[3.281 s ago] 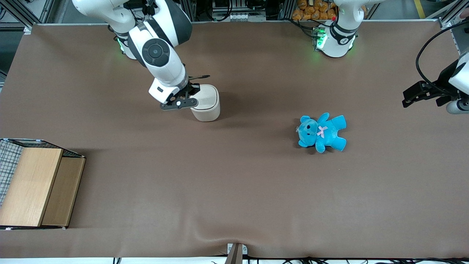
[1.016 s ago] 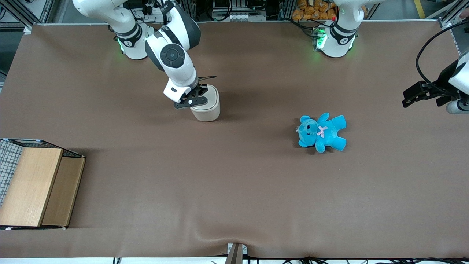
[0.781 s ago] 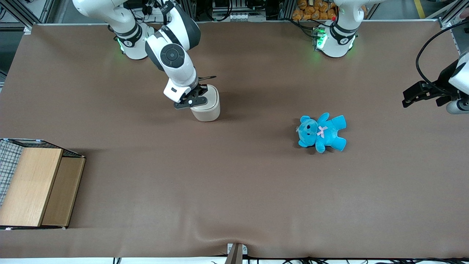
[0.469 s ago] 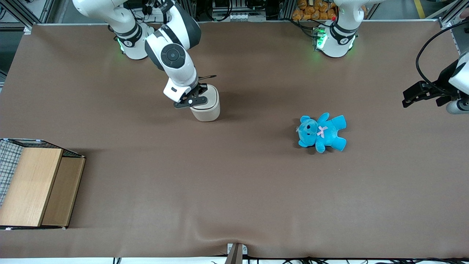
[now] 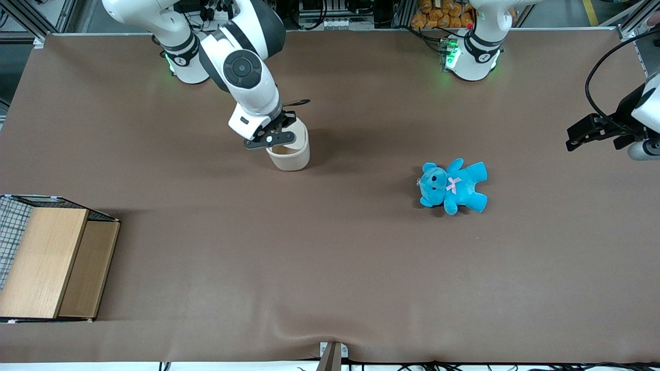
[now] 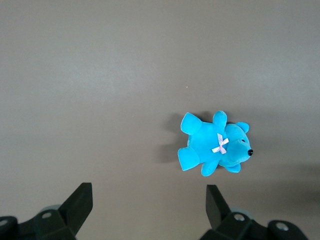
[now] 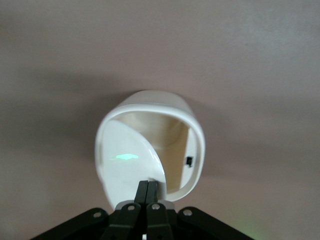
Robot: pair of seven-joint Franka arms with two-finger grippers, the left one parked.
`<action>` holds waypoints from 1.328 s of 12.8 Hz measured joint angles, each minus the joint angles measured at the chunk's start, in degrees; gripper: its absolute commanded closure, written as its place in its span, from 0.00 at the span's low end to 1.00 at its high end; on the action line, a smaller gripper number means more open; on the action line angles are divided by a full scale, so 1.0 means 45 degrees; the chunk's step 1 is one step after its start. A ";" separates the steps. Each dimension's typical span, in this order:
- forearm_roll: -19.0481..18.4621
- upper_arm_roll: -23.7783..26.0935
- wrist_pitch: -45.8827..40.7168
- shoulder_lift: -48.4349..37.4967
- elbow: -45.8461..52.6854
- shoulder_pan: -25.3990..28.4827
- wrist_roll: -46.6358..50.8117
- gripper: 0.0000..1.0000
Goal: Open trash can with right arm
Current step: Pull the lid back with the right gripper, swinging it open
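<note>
The trash can (image 5: pixel 289 154) stood on the brown table (image 5: pixel 330 268), and everything else is best placed from it: the blue teddy (image 5: pixel 452 185) lay well apart from it toward the parked arm's end of the table, a little nearer the front camera, and the wooden-topped wire box (image 5: pixel 49 260) sat much nearer the front camera at the working arm's end. The right arm (image 5: pixel 247 82) reached down over the can, with its gripper (image 5: pixel 281 135) at the can's rim. What had just changed was the lid (image 7: pixel 131 167): half a second earlier it had lain flat and closed on the body, with the gripper pressed low against its edge, and now it was tipped up, so that the front view showed a dark crescent of opening on the side of the can nearer the camera. The wrist had also drawn back from the camera along with the lid. In the right wrist view the cream interior (image 7: pixel 167 140) was plainly exposed, with the lid swung up at a slant, and the gripper's fingers (image 7: pixel 148 191) were pinched together on the lid's edge, with no gap between them. That suggested the hinge had let go and the opening was under way but not complete; the lid looked only partly raised. The can itself had not shifted on the table, so the lift seemed to be going into the lid alone.
</note>
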 measured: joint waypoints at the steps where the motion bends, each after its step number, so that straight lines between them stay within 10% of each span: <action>1: 0.0196 0.0000 -0.0354 0.0000 0.0369 0.0000 0.0138 1.00; 4: 0.0702 0.0011 -0.1052 0.0001 0.1394 0.0007 0.0604 1.00; 7: 0.1303 -0.0024 -0.1151 0.0006 0.1847 -0.0129 0.1263 0.00; 17: 0.1443 0.2054 -0.3446 0.0009 0.3451 -0.5186 0.0365 0.00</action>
